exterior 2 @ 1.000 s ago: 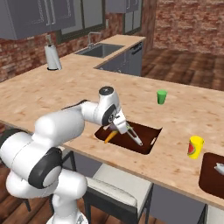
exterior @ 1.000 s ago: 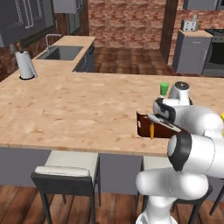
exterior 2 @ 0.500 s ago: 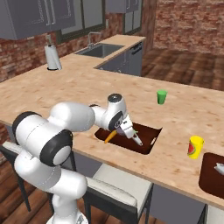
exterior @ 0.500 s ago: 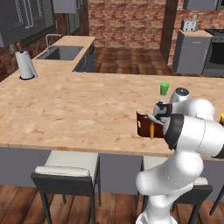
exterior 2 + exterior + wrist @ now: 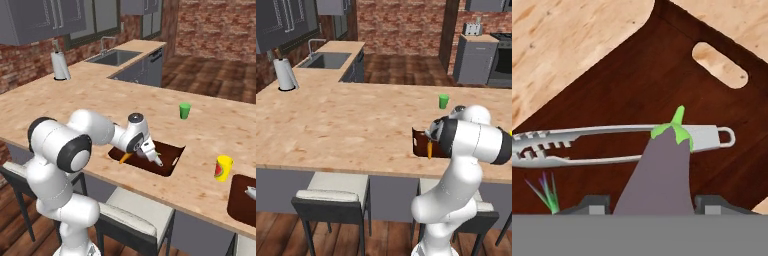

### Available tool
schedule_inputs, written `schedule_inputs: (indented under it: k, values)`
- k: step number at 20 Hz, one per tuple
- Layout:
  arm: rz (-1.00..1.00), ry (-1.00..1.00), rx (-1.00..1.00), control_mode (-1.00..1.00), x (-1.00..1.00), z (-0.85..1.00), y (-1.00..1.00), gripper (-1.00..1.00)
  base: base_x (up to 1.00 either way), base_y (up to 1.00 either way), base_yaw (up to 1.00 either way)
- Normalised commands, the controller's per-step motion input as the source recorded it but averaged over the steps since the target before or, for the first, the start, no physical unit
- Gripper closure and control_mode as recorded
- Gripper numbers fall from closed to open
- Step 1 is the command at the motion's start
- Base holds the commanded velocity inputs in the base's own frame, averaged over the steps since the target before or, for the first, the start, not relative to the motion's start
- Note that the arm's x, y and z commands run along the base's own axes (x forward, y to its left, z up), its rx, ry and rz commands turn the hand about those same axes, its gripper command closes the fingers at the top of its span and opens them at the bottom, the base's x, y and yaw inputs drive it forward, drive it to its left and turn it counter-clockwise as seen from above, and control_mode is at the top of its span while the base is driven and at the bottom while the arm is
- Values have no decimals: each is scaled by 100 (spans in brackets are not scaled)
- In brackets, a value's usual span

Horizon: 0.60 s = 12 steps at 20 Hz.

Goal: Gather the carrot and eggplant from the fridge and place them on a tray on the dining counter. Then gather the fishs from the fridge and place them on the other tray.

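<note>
A: How is the dull purple-grey oval eggplant [image 5: 659, 175] seen?

B: It is held between the end effector's [image 5: 652, 202] fingertips, green stem pointed to 12 o'clock, over the dark brown rimmed tray [image 5: 612, 90] on the light wood-grain surface [image 5: 100, 100].

A: What else is noted?

B: Grey metal tongs [image 5: 607, 145] are laid across the tray; an orange carrot [image 5: 125, 158] is seen at its edge.

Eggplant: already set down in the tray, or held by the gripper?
Held. In the hand view the eggplant sits between the gripper fingertips, over the tray and metal tongs.
</note>
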Motion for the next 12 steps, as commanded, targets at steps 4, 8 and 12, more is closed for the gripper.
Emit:
schedule_inputs:
  k: [4, 8, 12]
  values:
    - [0, 0, 0, -100, 10, -28, -1, 100, 0, 0, 0]
    - [0, 0, 0, -100, 15, -30, 0, 100, 0, 0, 0]
    - [0, 1, 0, -100, 9, -29, -1, -100, 0, 0, 0]
